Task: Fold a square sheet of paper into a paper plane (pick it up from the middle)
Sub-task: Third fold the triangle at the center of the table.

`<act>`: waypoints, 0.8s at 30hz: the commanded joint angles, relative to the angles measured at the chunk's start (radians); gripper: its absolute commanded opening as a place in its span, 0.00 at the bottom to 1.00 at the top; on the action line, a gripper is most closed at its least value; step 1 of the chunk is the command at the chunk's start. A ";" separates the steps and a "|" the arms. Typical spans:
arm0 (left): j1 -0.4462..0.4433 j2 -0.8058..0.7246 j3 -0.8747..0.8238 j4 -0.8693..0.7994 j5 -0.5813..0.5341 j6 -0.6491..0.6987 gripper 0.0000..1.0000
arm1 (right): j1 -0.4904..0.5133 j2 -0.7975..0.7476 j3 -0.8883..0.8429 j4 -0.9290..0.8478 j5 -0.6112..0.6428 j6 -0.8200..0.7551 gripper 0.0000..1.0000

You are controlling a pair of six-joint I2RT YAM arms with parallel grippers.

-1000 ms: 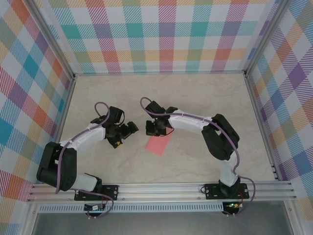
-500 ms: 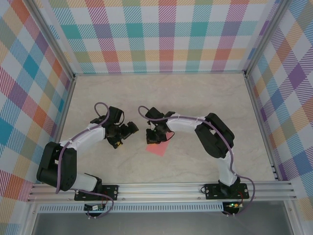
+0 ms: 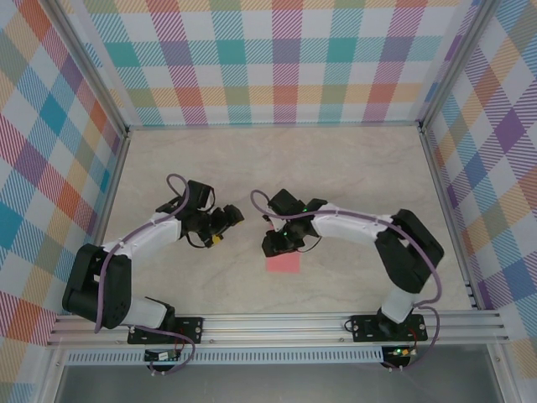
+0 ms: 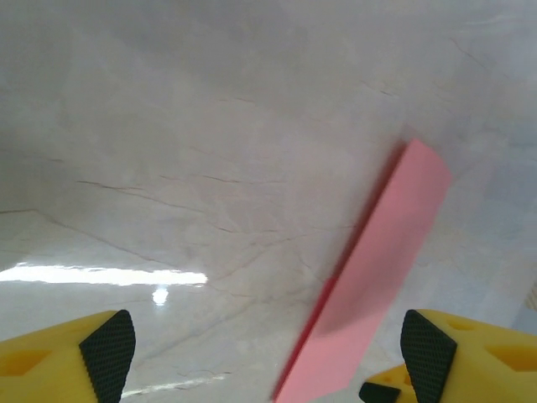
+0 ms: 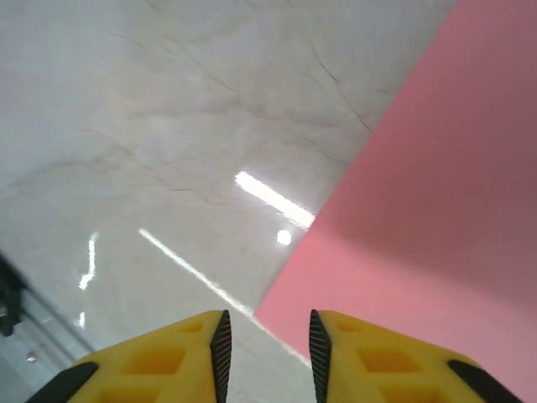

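The square sheet of paper (image 3: 284,265) is salmon pink and lies on the marble table just in front of the right arm's tip. In the right wrist view the sheet (image 5: 428,218) covers the right side, with one corner just ahead of my right gripper (image 5: 268,353). Its yellow fingers stand slightly apart, open, with nothing between them. My left gripper (image 4: 267,361) is wide open over bare table. The paper (image 4: 377,277) shows there as a slanted pink strip near its right finger (image 4: 424,357). From above, the left gripper (image 3: 226,220) points right toward the right gripper (image 3: 275,246).
The pale marble tabletop (image 3: 352,168) stretches behind and to the right of both arms. Checked walls close the back and both sides. An aluminium rail (image 3: 277,323) runs along the near edge by the arm bases.
My right gripper has opened from shut and its arm has swung right and nearer. The paper has shifted nearer and turned square to the table. The left gripper has narrowed slightly.
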 commanded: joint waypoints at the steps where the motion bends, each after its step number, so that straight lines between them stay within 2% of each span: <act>1: -0.059 0.017 -0.012 0.136 0.097 -0.009 0.78 | -0.025 -0.117 -0.056 0.045 0.041 0.156 0.41; 5: -0.136 0.083 0.003 0.238 0.142 -0.038 0.66 | -0.068 -0.216 -0.160 0.081 0.046 0.288 0.51; 7: -0.180 0.127 0.025 0.269 0.149 -0.046 0.57 | -0.089 -0.263 -0.218 0.110 0.040 0.332 0.56; 15: -0.286 0.291 0.107 0.304 0.120 -0.033 0.29 | -0.168 -0.344 -0.386 0.224 -0.026 0.440 0.82; 19: -0.300 0.341 0.126 0.286 0.093 -0.021 0.22 | -0.168 -0.342 -0.412 0.253 -0.032 0.462 0.88; 24: -0.302 0.373 0.143 0.211 0.022 0.000 0.17 | -0.169 -0.317 -0.422 0.252 -0.040 0.481 0.88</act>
